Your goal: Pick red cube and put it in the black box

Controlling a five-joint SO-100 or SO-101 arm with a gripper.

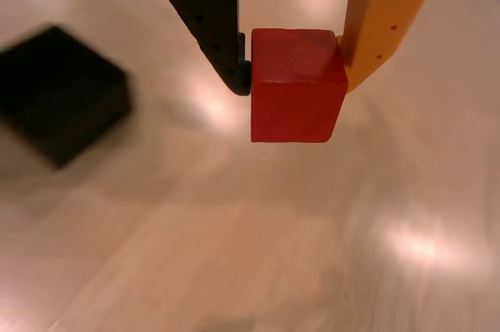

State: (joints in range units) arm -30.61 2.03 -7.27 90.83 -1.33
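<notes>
The red cube (297,86) hangs above the pale wooden table in the wrist view, pinched between my gripper (295,78)'s black finger (207,12) on its left and orange finger (387,12) on its right. The gripper is shut on the cube, and both fingertips touch its upper side faces. The black box (58,94) sits blurred on the table at the left, well apart from the cube and lower than it.
A pale wooden tabletop (258,246) with bright light reflections spreads below and to the right of the cube. A darker strip shows at the top right corner.
</notes>
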